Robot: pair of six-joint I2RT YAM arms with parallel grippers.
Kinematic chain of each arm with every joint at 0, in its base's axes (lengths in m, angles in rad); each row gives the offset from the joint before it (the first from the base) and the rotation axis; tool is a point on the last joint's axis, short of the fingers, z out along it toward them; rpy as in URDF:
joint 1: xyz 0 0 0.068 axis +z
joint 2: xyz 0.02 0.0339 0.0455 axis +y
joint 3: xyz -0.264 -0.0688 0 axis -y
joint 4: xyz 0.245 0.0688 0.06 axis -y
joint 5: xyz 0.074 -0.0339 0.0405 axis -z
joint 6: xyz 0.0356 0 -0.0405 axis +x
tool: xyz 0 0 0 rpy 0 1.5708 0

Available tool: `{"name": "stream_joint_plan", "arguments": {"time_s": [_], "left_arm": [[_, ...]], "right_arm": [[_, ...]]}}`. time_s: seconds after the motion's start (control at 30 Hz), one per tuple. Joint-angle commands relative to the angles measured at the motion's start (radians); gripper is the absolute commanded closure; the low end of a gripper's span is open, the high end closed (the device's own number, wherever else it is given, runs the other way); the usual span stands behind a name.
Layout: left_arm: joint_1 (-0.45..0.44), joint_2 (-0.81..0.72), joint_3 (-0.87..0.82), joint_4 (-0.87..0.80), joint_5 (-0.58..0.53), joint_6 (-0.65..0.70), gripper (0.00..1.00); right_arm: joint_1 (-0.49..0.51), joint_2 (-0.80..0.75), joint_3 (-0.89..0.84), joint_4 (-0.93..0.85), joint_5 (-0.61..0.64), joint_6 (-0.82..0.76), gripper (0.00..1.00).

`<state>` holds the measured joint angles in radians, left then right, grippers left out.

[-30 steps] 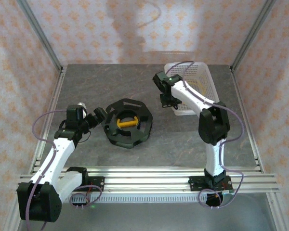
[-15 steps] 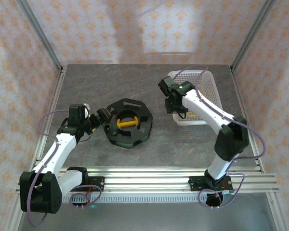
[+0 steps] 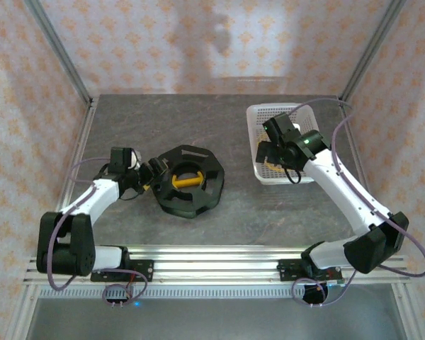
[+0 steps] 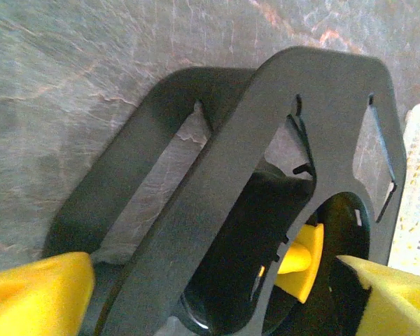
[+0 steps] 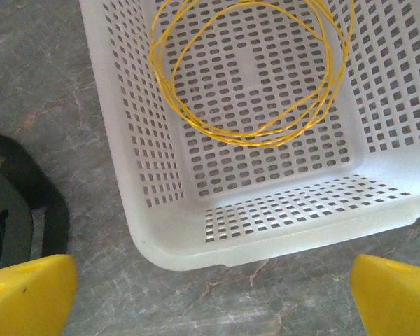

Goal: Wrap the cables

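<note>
Marbled grey stone-textured tabletop [image 5: 56, 105] underlies both arms. On the right gripper [image 5: 211, 297], yellow pads [image 5: 28, 294] stand spread wide; ahead of them, the thin yellow cables [image 5: 227, 135] lie in loose loops inside a white perforated plastic basket [image 5: 280, 210]. On the left gripper [image 4: 213, 297], the fingers [image 4: 35, 294] are spread, straddling the flat flange of a black octagonal spool [image 4: 266, 154].

The spool [image 3: 211, 177] sits mid-table [image 3: 163, 120]. The basket [image 3: 252, 131] stands well apart at the spool's 2 o'clock. The cables [image 5: 196, 128] lie coiled on the basket's floor.
</note>
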<state>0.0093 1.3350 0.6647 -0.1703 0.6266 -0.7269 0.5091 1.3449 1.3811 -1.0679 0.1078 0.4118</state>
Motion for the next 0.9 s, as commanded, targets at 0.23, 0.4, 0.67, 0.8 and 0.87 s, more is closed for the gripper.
{"name": "stream_joint_plan", "arguments": {"time_s": [0.23, 0.4, 0.67, 0.8, 0.87], "left_arm": [[0.008, 0.113, -0.049, 0.291, 0.187, -0.109, 0.49], [0.006, 0.059, -0.059, 0.318, 0.185, -0.147, 0.99], [-0.053, -0.132, 0.206, -0.123, -0.066, 0.027, 1.0], [-0.168, -0.134, 0.455, -0.401, -0.347, 0.171, 1.0], [-0.226, -0.11, 0.556, -0.483, -0.466, 0.228, 1.0]], "right_arm": [[-0.002, -0.227, -0.241, 0.194, -0.025, 0.05, 0.01], [-0.002, -0.275, -0.276, 0.209, -0.033, 0.059, 0.01], [-0.002, -0.32, -0.288, 0.219, -0.011, 0.09, 0.01], [-0.003, -0.344, -0.318, 0.248, -0.024, 0.104, 0.01], [-0.002, -0.355, -0.335, 0.261, -0.028, 0.104, 0.01]]}}
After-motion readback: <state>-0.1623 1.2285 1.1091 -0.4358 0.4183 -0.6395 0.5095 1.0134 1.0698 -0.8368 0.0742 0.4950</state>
